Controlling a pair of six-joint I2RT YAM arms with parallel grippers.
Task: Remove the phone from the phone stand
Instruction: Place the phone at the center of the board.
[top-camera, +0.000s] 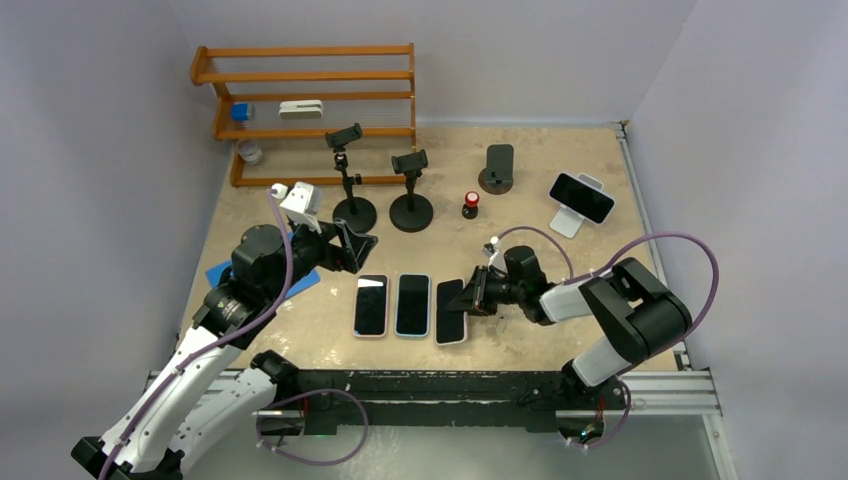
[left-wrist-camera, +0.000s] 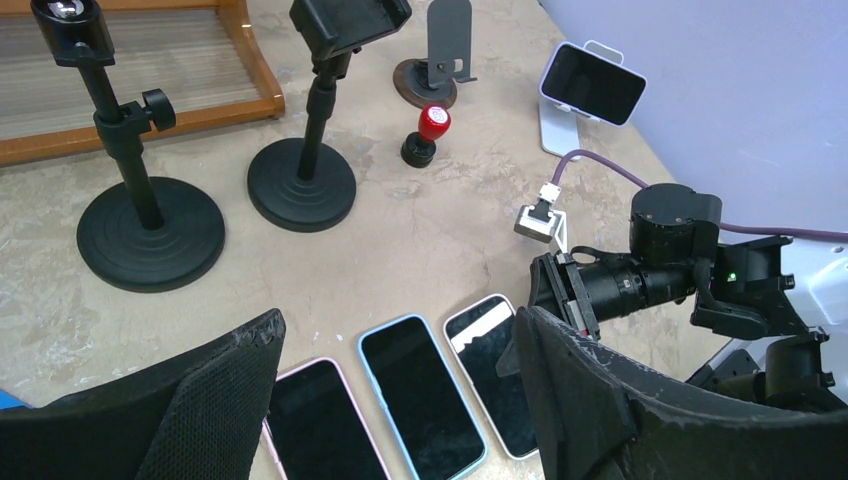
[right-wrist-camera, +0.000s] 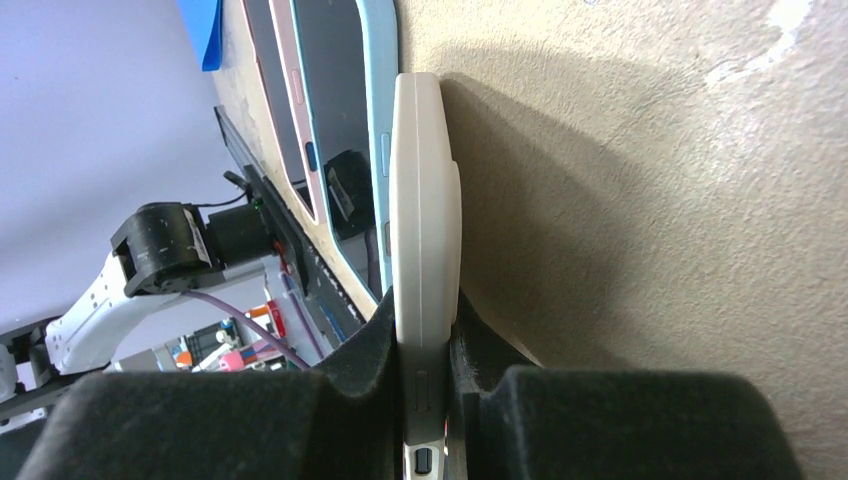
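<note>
A black-screened phone (top-camera: 581, 197) leans on a white phone stand (top-camera: 566, 224) at the back right; it also shows in the left wrist view (left-wrist-camera: 593, 85). My right gripper (top-camera: 478, 292) is shut on the long edge of a white-cased phone (top-camera: 450, 311), low at the table beside a blue-cased phone (top-camera: 412, 304) and a pink-cased phone (top-camera: 370, 306). The right wrist view shows the white phone (right-wrist-camera: 425, 220) edge-on between the pads (right-wrist-camera: 375, 355). My left gripper (top-camera: 360, 245) is open and empty, above the row of phones (left-wrist-camera: 495, 370).
Two black clamp stands (top-camera: 353, 175) (top-camera: 410, 190), a black phone stand (top-camera: 498, 168) and a small red-capped object (top-camera: 470, 205) stand mid-table. A wooden shelf (top-camera: 300, 90) is at the back left. A blue cloth (top-camera: 220, 272) lies under the left arm.
</note>
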